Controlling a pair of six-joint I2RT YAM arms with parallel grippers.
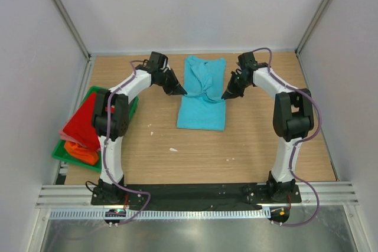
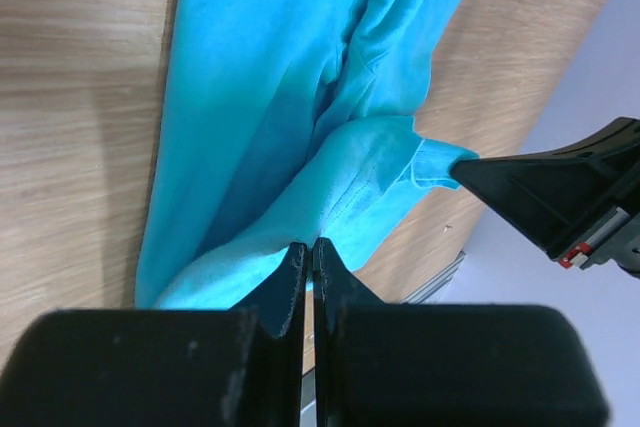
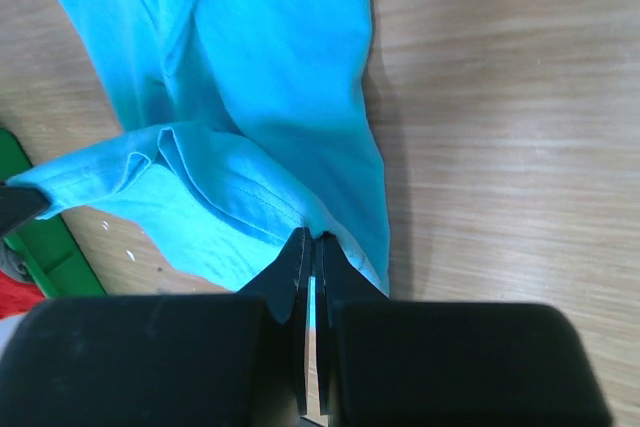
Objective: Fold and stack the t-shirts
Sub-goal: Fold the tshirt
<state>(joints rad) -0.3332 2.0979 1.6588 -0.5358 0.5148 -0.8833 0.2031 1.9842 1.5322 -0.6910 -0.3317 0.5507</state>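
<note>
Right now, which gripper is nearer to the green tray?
Left. The left gripper pinches the edge of the turquoise shirt on the side facing the green tray; the right gripper pinches the opposite edge, across the shirt from the tray.

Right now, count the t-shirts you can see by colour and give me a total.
turquoise t-shirt: 1
red t-shirt: 1
orange t-shirt: 1
Total: 3
</note>
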